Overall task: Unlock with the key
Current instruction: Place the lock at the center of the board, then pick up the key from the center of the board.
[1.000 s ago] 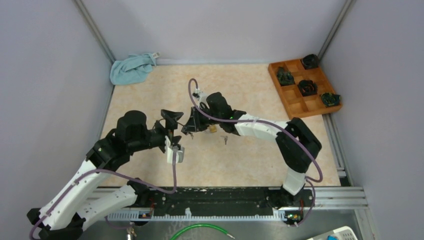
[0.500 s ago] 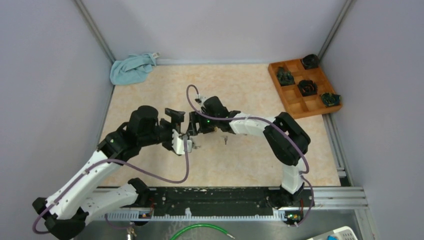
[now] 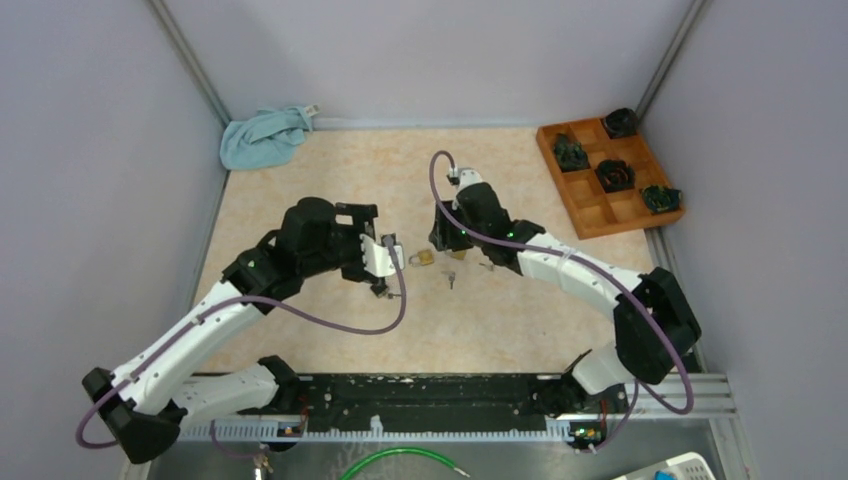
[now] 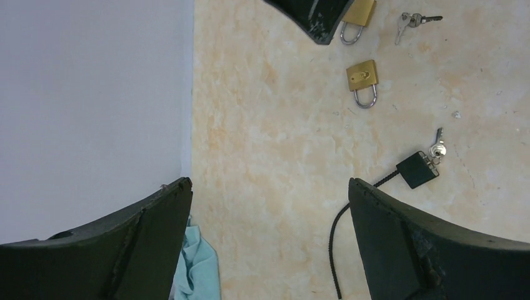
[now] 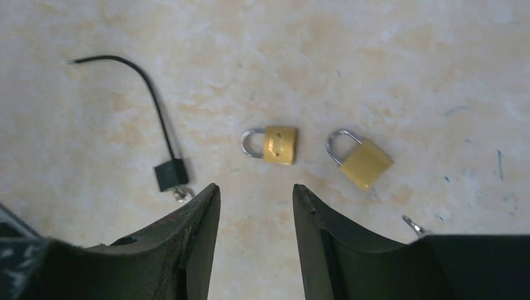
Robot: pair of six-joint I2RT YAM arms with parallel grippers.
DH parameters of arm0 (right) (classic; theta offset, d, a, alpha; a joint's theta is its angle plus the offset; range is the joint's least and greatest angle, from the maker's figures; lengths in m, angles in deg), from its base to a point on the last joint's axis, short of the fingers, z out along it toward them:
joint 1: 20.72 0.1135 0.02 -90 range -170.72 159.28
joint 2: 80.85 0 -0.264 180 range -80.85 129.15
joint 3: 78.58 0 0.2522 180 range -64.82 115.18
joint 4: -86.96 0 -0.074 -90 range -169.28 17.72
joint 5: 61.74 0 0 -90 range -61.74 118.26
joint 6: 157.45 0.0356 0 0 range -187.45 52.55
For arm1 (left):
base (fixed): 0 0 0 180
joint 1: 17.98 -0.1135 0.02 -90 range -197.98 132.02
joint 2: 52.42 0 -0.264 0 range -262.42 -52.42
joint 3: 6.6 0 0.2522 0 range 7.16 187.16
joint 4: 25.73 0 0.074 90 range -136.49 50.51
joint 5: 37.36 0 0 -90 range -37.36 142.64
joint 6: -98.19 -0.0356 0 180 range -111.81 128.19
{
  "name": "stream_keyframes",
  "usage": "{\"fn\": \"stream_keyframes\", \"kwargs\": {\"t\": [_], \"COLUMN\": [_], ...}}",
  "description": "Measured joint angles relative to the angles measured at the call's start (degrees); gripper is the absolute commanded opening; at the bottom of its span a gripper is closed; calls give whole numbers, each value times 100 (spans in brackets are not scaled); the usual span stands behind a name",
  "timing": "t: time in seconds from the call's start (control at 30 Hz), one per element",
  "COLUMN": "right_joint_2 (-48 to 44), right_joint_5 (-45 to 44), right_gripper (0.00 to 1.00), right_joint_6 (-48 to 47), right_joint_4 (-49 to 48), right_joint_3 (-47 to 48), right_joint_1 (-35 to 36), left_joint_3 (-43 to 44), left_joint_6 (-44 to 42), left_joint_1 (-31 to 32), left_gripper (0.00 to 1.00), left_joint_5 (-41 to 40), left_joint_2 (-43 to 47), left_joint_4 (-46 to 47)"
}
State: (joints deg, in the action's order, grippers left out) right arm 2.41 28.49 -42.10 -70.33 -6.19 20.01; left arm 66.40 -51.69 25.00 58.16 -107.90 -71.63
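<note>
Two brass padlocks lie flat on the table, one (image 5: 279, 145) left of the other (image 5: 362, 162). From the left wrist, one padlock (image 4: 362, 78) shows whole and the other (image 4: 357, 17) is half hidden by a right finger. A black cable lock (image 5: 170, 174) has a small key (image 5: 182, 192) at its body. A loose key bunch (image 4: 415, 20) lies in front of the padlocks. My right gripper (image 5: 256, 186) hovers open just short of the padlocks, with nothing between its fingers. My left gripper (image 4: 270, 181) stands wide open and empty, beside a padlock (image 3: 424, 257) in the top view.
A blue cloth (image 3: 262, 137) lies in the back left corner. A wooden compartment tray (image 3: 585, 205) with dark objects stands at the back right. Grey walls close the table on three sides. The lock's thin black cable (image 4: 342, 231) curls across the tabletop.
My right gripper has drawn back to the right, off the spot left of the padlock, and its jaws now stand apart. My left gripper has swung slightly right, still high above the table.
</note>
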Motion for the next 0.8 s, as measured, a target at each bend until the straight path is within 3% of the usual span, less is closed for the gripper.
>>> {"fn": "stream_keyframes", "kwargs": {"t": [0.37, 0.8], "right_joint_2": [514, 1187], "right_joint_5": [-1150, -1517], "right_gripper": [42, 36], "right_joint_6": [212, 592], "right_joint_4": [846, 879], "right_joint_3": [-407, -407], "right_joint_1": [348, 518], "left_joint_3": [94, 94], "left_joint_6": [645, 933], "left_joint_1": [-415, -866], "left_gripper": [98, 100], "left_joint_5": [-149, -92], "left_joint_2": [-693, -699], "left_joint_4": [98, 50]}}
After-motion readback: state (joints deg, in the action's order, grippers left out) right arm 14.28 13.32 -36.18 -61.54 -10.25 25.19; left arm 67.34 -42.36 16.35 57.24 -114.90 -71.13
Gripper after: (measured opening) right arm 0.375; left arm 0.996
